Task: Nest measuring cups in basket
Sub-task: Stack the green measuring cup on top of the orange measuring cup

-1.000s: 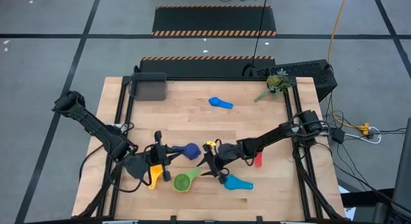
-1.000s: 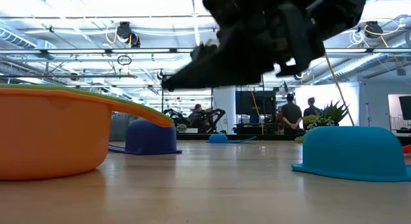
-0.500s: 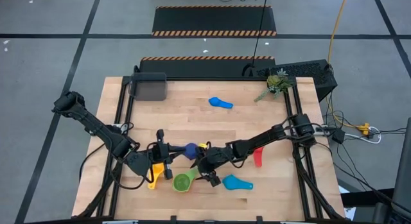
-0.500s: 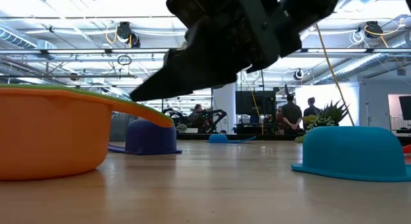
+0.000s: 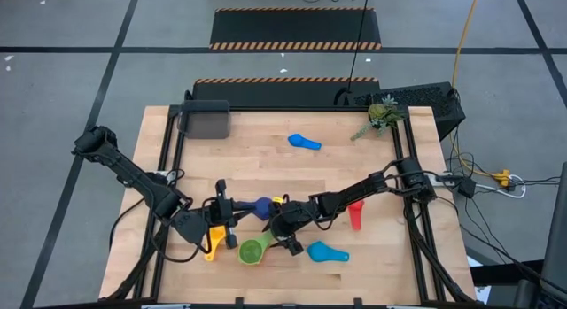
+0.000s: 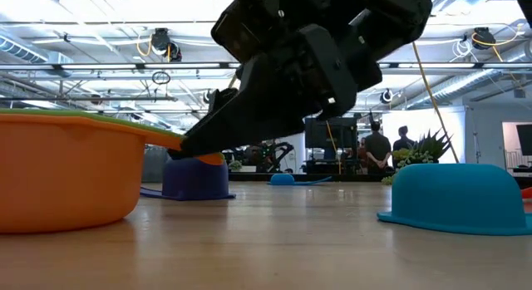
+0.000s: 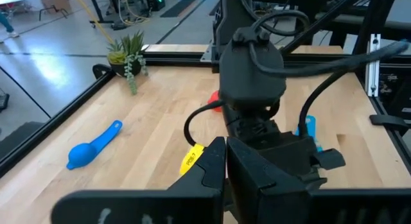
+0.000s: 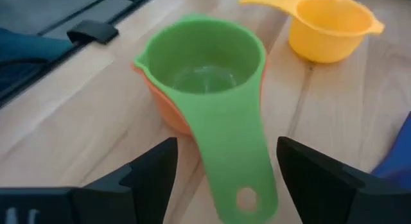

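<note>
Directly ahead of the right gripper [image 8: 218,179], its two dark fingers [image 8: 151,172] spread wide with nothing between them, the flat handle of the green measuring cup [image 8: 205,83] is seen running lengthwise into the gap, one finger to each side of it. The long axis of the handle is lined up with the gripper's reach, and the bowl lies at the far end, seated inside an orange cup [image 8: 160,115] whose rim shows beneath it. From above, the right gripper [image 5: 282,231] is placed just beside the green measuring cup [image 5: 252,251], and this arm is stretched low across the table from its base at the right edge. It is judged that the handle is about to be pinched.

Just beyond the green bowl, a yellow cup [image 8: 327,28] is set upright. The left gripper [image 5: 221,216], fingers together and empty, is parked beside the yellow cup [image 5: 213,243], with the dark blue cup [image 5: 263,205] near it. Well apart, at the far left corner, the basket [image 5: 205,120] is seen with no cup visible in it, so the nested cups would have to be carried well across the table.
</note>
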Action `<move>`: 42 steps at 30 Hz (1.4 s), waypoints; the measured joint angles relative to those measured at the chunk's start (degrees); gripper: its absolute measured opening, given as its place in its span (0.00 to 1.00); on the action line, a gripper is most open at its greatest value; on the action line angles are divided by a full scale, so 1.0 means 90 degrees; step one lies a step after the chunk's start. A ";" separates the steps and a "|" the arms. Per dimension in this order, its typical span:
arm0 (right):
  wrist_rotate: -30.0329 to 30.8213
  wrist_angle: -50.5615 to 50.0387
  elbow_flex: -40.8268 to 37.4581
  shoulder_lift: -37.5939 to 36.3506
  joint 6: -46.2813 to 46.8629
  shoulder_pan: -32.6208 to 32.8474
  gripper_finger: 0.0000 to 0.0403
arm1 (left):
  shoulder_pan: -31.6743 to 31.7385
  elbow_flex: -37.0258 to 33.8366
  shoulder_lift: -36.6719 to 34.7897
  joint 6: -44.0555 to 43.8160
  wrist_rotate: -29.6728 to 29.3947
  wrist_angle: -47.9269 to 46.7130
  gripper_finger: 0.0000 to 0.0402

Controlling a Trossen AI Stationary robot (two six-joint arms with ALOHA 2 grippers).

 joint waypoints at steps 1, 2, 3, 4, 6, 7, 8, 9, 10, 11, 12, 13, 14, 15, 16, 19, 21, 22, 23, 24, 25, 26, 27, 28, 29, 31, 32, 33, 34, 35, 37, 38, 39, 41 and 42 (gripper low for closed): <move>-0.0002 -0.0010 0.0000 0.0002 -0.0026 0.0001 0.64 | -0.0002 0.0000 0.0000 0.0004 0.0000 0.0000 0.05; -0.0004 -0.0015 0.0000 0.0003 -0.0064 0.0002 0.64 | -0.0002 -0.0001 0.0000 0.0005 0.0000 0.0000 0.05; -0.0031 -0.0032 0.0000 0.0003 -0.0094 0.0003 0.63 | -0.0002 -0.0001 0.0000 0.0005 0.0000 0.0000 0.05; -0.0122 -0.0061 0.0000 0.0001 -0.0098 0.0003 0.61 | -0.0002 0.0000 0.0000 0.0006 0.0000 0.0000 0.05; -0.0293 -0.0187 0.0000 0.0001 -0.0103 0.0003 0.58 | -0.0002 -0.0001 0.0000 0.0007 0.0000 -0.0001 0.05; -0.0326 -0.0237 0.0000 0.0001 -0.0105 0.0001 0.56 | -0.0002 0.0000 0.0000 0.0009 0.0000 -0.0001 0.05; -0.0331 -0.0249 0.0000 0.0001 -0.0114 0.0001 0.54 | -0.0002 0.0000 0.0000 0.0010 0.0000 -0.0002 0.05; -0.0333 -0.0247 0.0000 0.0001 -0.0119 0.0001 0.52 | -0.0002 0.0000 0.0000 0.0010 0.0000 -0.0002 0.05; -0.0333 -0.0240 0.0000 0.0001 -0.0132 0.0001 0.49 | -0.0002 0.0000 0.0000 0.0010 0.0000 -0.0002 0.05; -0.0332 -0.0241 0.0000 0.0001 -0.0145 0.0001 0.48 | -0.0002 0.0000 0.0000 0.0012 0.0000 -0.0002 0.05; -0.0331 -0.0243 0.0000 0.0001 -0.0159 0.0001 0.46 | -0.0005 0.0000 0.0000 0.0013 0.0000 -0.0002 0.05; -0.0329 -0.0250 0.0000 0.0001 -0.0164 -0.0002 0.44 | -0.0010 0.0000 0.0000 0.0018 0.0000 -0.0002 0.05; -0.0331 -0.0251 0.0000 0.0001 -0.0163 -0.0002 0.42 | -0.0010 0.0000 0.0000 0.0024 -0.0001 -0.0002 0.05; -0.0331 -0.0246 0.0000 0.0001 -0.0166 -0.0002 0.41 | -0.0010 -0.0002 0.0000 0.0024 0.0000 -0.0002 0.05; -0.0330 -0.0244 0.0000 0.0001 -0.0192 -0.0002 0.39 | -0.0010 0.0000 0.0000 0.0024 0.0000 -0.0005 0.05; -0.0328 -0.0249 0.0000 0.0001 -0.0350 -0.0002 0.36 | -0.0010 0.0000 0.0000 0.0024 0.0000 -0.0004 0.05; -0.0327 -0.0249 0.0000 0.0001 -0.0360 -0.0002 0.34 | -0.0010 -0.0002 0.0000 0.0024 -0.0002 -0.0005 0.05; -0.0329 -0.0253 0.0000 0.0001 -0.0366 -0.0002 0.33 | -0.0010 -0.0002 0.0000 0.0024 0.0000 -0.0010 0.05; -0.0328 -0.0269 0.0000 0.0001 -0.0375 -0.0002 0.33 | -0.0010 0.0000 0.0000 0.0022 0.0000 -0.0014 0.05; -0.0329 -0.0290 0.0000 0.0001 -0.0377 -0.0002 0.33 | -0.0010 0.0000 0.0000 0.0022 0.0000 -0.0019 0.05; -0.0326 -0.0295 0.0000 0.0001 -0.0377 -0.0002 0.33 | -0.0012 -0.0001 0.0000 0.0022 0.0000 -0.0034 0.05; -0.0326 -0.0295 0.0000 0.0001 -0.0377 -0.0002 0.33 | -0.0012 0.0000 0.0000 0.0022 0.0000 -0.0053 0.05; -0.0326 -0.0295 0.0000 0.0001 -0.0385 -0.0002 0.33 | -0.0012 0.0000 0.0000 0.0022 -0.0001 -0.0061 0.05; -0.0326 -0.0295 0.0000 0.0001 -0.0403 -0.0002 0.33 | -0.0012 0.0000 0.0000 0.0022 0.0000 -0.0061 0.05; -0.0326 -0.0298 0.0000 0.0001 -0.0403 -0.0002 0.33 | -0.0012 0.0000 0.0000 0.0022 -0.0002 -0.0059 0.05; -0.0321 -0.0308 0.0000 0.0001 -0.0403 -0.0002 0.33 | -0.0012 0.0000 0.0000 0.0022 0.0000 -0.0061 0.05; -0.0319 -0.0316 0.0000 0.0001 -0.0403 -0.0002 0.33 | -0.0012 0.0000 0.0000 0.0022 0.0000 -0.0061 0.05; -0.0321 -0.0319 0.0000 0.0001 -0.0403 -0.0002 0.33 | -0.0012 0.0000 0.0000 0.0022 -0.0002 -0.0061 0.05; -0.0319 -0.0324 0.0000 0.0001 -0.0403 -0.0002 0.33 | -0.0012 -0.0001 0.0000 0.0018 0.0000 -0.0067 0.05; -0.0319 -0.0335 0.0000 0.0001 -0.0403 -0.0002 0.33 | -0.0021 0.0000 0.0000 0.0004 -0.0001 -0.0097 0.05; -0.0319 -0.0381 -0.0002 -0.0020 -0.0355 -0.0002 0.33 | -0.0022 -0.0002 0.0000 0.0000 -0.0001 -0.0155 0.05; -0.0319 -0.0403 -0.0002 -0.0031 -0.0292 -0.0002 0.33 | -0.0022 0.0000 0.0000 0.0000 -0.0002 -0.0176 0.05; -0.0319 -0.0420 -0.0002 -0.0035 -0.0255 -0.0002 0.34 | -0.0022 0.0000 0.0000 -0.0001 -0.0002 -0.0196 0.05; -0.0316 -0.0483 -0.0002 -0.0036 -0.0247 0.0001 0.35 | -0.0022 0.0000 0.0000 -0.0052 -0.0002 -0.0332 0.05; -0.0316 -0.0500 -0.0003 -0.0036 -0.0242 0.0001 0.36 | -0.0022 0.0000 0.0000 -0.0128 -0.0002 -0.0455 0.05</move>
